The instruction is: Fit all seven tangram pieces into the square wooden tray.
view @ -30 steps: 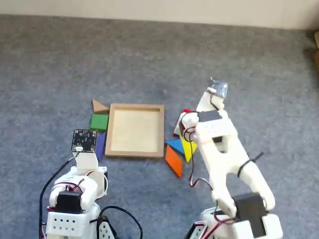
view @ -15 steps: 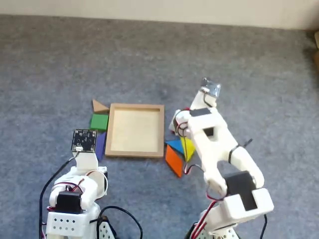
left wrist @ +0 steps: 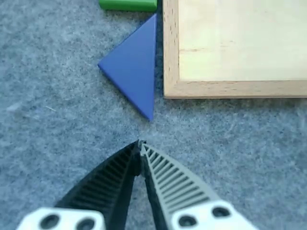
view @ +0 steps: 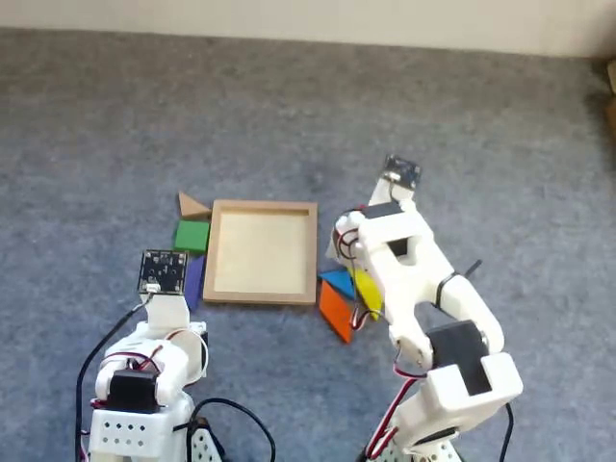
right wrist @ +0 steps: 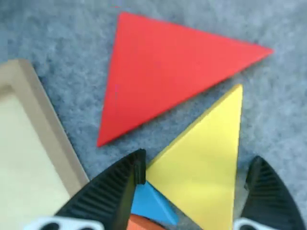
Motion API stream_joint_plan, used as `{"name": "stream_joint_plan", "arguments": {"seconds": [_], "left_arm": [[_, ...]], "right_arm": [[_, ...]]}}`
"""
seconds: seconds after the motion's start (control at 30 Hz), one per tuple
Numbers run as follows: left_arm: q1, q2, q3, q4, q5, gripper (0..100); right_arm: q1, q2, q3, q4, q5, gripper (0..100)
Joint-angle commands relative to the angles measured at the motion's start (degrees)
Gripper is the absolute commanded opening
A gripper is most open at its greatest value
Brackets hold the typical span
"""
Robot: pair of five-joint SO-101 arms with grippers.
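1. step in hand: the first pick. the tray (view: 262,205) has no piece in it, and all seven lie on the carpet (view: 144,115) around it.
2. the right gripper (right wrist: 197,165) has its jaws apart, one on each side of the yellow triangle (right wrist: 211,139). reads as a grasp lined up on that piece, not yet closed.
3. the yellow triangle lies flat near the tray's right rim, one long edge close beside the red triangle (right wrist: 163,72). a light blue piece (right wrist: 149,203) and an orange piece (right wrist: 144,224) sit at its near corner; can't tell if they touch or overlap.
4. next move, my read: close on the yellow's edges, lift it clear without dragging the red or light blue, carry it over the rim and set it flat in a corner. it's a thin flat piece on carpet, so the pinch may slip.
5. the left gripper (left wrist: 140,152) has its jaws together with nothing in them. it sits over the carpet just short of the tip of the dark blue triangle (left wrist: 134,76), which lies along the tray's left rim, green square (left wrist: 127,5) beyond it.
6. the tan triangle (view: 192,206) sits by the tray's far left corner.
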Motion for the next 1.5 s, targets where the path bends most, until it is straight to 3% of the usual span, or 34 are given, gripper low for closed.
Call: {"name": "stream_joint_plan", "arguments": {"seconds": [0.0,0.77,1.03,1.23,1.47], "left_arm": [[-0.8,-1.1,1.2,0.2,0.0,0],[-0.8,-1.1,1.2,0.2,0.0,0],[-0.8,-1.1,1.2,0.2,0.0,0],[-0.8,-1.1,1.2,0.2,0.0,0],[-0.8,-1.1,1.2,0.2,0.0,0]], "right_arm": [[-1.5,0.0,-2.2,1.5,-0.4,32.4],[-2.4,0.1,-1.8,1.8,5.1,32.2],[1.4,0.1,-1.6,1.9,5.1,32.0],[1.5,0.1,-1.8,3.6,5.1,22.2],[2.4,-0.3,-1.8,5.0,5.1,21.6]]}}
